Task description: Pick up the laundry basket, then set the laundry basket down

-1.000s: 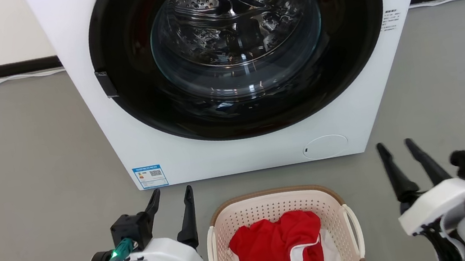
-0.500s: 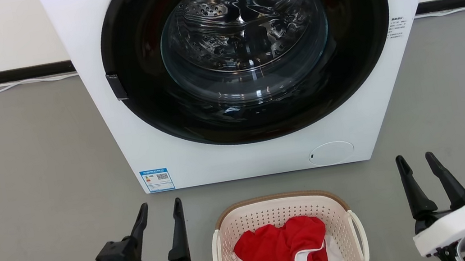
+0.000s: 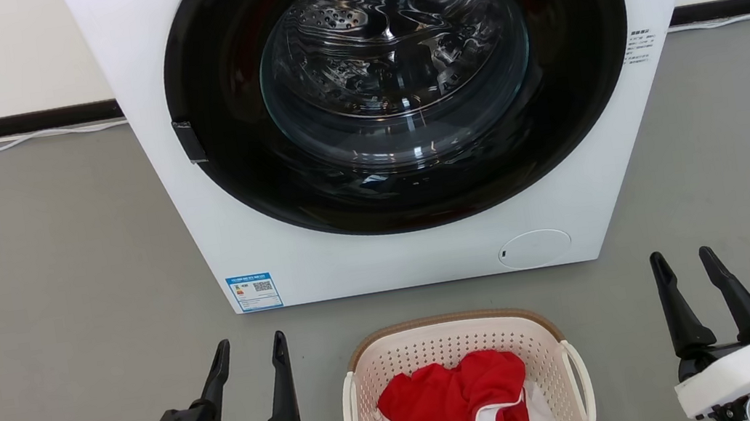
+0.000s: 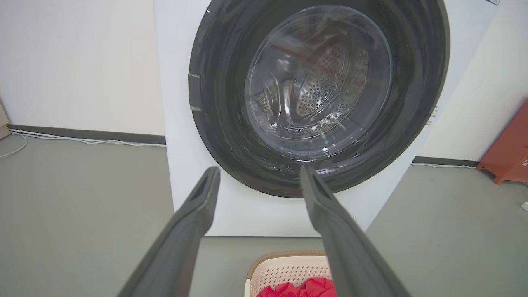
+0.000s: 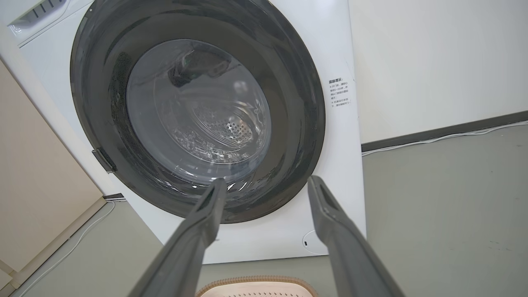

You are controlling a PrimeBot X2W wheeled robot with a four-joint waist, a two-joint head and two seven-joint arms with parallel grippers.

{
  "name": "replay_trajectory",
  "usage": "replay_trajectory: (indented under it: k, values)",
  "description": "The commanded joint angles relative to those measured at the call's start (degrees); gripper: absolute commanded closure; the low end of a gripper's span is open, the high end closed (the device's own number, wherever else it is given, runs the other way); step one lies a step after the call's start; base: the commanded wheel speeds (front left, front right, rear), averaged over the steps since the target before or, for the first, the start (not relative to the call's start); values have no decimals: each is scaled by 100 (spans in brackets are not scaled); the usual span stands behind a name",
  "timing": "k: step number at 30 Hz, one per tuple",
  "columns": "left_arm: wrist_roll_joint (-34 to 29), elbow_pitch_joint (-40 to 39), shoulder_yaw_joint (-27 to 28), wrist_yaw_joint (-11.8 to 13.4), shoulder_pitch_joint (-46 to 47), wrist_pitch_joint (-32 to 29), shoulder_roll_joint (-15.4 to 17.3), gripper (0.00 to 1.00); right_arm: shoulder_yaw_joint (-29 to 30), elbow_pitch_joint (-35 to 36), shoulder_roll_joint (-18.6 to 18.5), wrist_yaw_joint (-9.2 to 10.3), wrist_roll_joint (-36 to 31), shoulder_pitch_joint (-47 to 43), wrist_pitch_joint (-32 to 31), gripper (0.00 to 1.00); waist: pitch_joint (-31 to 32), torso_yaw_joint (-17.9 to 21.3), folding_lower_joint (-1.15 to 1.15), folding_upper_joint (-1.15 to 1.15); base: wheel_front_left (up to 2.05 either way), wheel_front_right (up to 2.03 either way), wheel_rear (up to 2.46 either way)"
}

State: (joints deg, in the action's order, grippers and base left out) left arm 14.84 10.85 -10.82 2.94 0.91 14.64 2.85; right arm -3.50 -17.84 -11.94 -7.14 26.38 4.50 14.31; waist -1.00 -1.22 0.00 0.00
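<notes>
The laundry basket [image 3: 452, 339] sits on the grey floor [image 3: 48, 286] just in front of a white washing machine [image 3: 418, 256], with red clothing [image 3: 453, 398] heaped inside. The robot's left hand [image 3: 250, 339] and right hand [image 3: 681, 255] flank it without touching it (fingers spread apart, holding nothing), pointing toward the machine's round glass door.

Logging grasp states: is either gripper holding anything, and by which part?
Nothing is held. The left gripper and right gripper are open, apart from the laundry basket.
</notes>
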Motion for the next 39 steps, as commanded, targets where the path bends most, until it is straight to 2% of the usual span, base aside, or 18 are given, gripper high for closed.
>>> replay_trajectory:
  k: [1,39]
  values:
    - [49,-129,170,-17,103,36,5,0,-85,149,-53,-35,-36,8,69,0,2,2,0,0,0,0,0]
    - [52,-181,48,50,100,36,3,0,-127,78,-61,-35,-183,35,69,0,-35,12,0,0,0,0,0]
